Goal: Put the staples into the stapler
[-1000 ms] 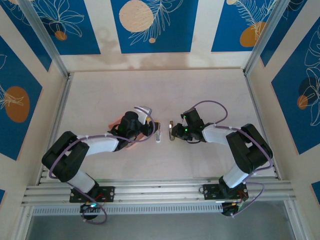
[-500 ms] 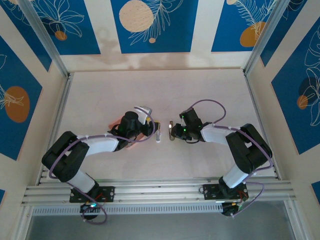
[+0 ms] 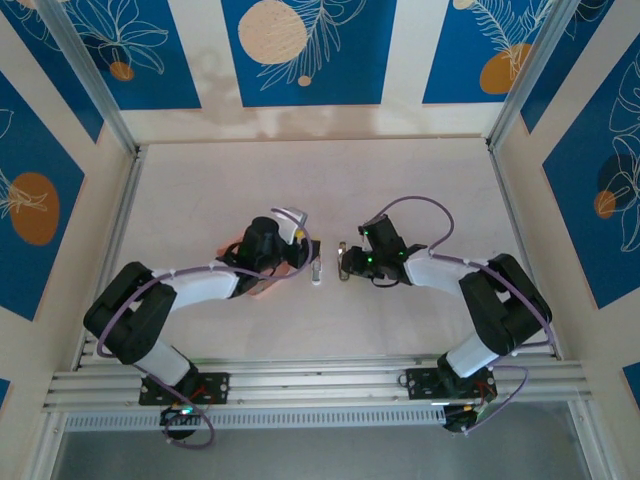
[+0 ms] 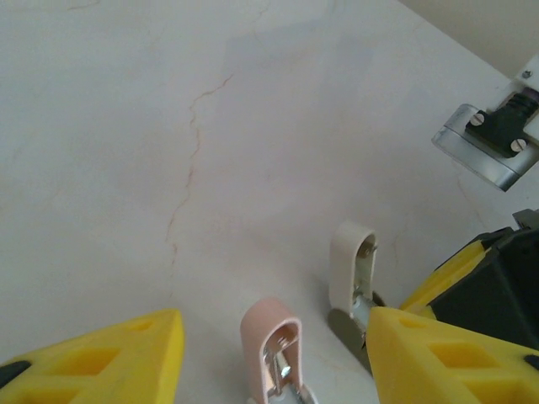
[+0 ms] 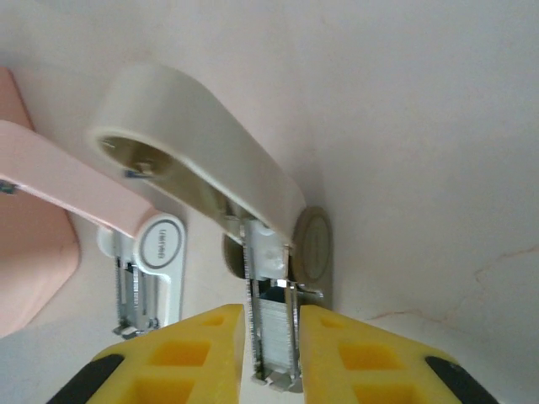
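Observation:
A cream stapler (image 5: 194,143) lies on the table with its lid swung up. Its bare metal magazine sits between the yellow fingers of my right gripper (image 5: 272,337), which is shut on the rails. A grey ribbed strip of staples (image 5: 274,324) lies inside that channel. In the top view my right gripper (image 3: 345,262) meets the stapler (image 3: 343,250) at mid-table. My left gripper (image 4: 269,358) stands open, its fingers (image 4: 93,358) wide apart. A pink stapler's raised lid (image 4: 269,337) stands between them, untouched. The cream stapler's lid (image 4: 351,265) rises by the right finger.
A pink tray (image 5: 29,269) lies just left of the pink stapler (image 5: 67,181), partly under my left arm (image 3: 200,285). Both grippers are a few centimetres apart at mid-table. Bare tabletop (image 3: 320,180) stretches behind them to the back wall.
My left gripper has shifted slightly away from the near edge. The right gripper stays in place on the stapler's magazine.

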Controlling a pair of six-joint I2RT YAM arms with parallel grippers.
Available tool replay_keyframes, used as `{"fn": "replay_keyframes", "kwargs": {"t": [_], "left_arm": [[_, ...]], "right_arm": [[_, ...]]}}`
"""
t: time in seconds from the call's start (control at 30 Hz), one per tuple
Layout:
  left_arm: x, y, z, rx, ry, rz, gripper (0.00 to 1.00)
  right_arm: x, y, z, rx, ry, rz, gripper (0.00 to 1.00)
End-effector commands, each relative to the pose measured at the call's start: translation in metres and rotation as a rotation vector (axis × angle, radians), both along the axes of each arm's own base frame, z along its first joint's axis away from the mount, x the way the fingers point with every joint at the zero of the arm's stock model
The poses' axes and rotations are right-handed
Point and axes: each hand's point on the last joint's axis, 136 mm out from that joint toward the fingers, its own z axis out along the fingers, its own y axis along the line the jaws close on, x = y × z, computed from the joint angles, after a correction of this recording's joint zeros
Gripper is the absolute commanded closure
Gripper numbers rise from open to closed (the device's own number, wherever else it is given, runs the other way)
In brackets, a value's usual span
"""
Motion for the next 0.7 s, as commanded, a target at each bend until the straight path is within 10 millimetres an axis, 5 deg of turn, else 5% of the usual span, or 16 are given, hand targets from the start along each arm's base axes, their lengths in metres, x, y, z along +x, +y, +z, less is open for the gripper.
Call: {"fn": "replay_keyframes", "kwargs": {"t": [0.0,0.3,0.67], "left_arm": [[0.001,-0.017,0.008,0.013,0.0,-0.076,0.41],[0.004,-0.056,0.013,0.068,0.101,-0.272,0.42],[-0.003,-0.097,-0.008,0.125,0.331,-0.495,0.44]], "right_arm": [[-0.001,-0.001,0.015,0.01,-0.049,0.012,0.74],[-0.005,-0.026,0.023,0.118,-0.05,-0.08,0.73],[-0.014,-0.044,0.014,0.132,-0.029,-0.122,0.72]]}}
